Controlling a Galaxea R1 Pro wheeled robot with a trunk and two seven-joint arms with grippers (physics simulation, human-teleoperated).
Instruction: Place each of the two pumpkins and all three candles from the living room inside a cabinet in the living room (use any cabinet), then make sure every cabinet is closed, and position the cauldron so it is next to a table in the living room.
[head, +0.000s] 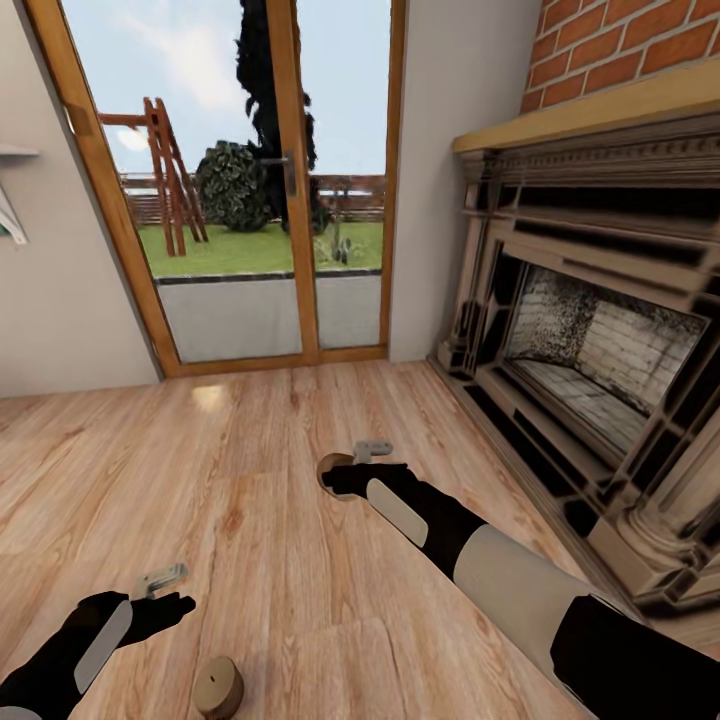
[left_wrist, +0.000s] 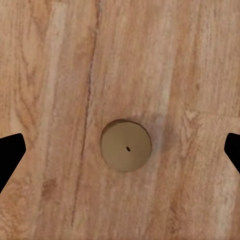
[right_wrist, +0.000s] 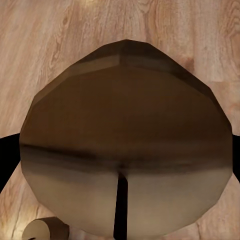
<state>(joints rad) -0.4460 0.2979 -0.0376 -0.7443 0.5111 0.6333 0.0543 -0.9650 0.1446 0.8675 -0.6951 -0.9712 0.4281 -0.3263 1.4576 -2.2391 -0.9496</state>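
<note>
Candle (left_wrist: 125, 146): beige stub, flat top, wick dot, upright on floor (left_wrist: 165, 55).

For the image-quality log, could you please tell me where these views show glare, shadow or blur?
Head view: a pale glare patch on the plank floor near the glass door. Left wrist view: evenly lit, and the candle casts only a faint shadow. Right wrist view: a second candle sits so close that it looms large and soft, with a dark band across its top.

Bright daylight through the glass door (head: 250, 180); wrist views perhaps soft.
</note>
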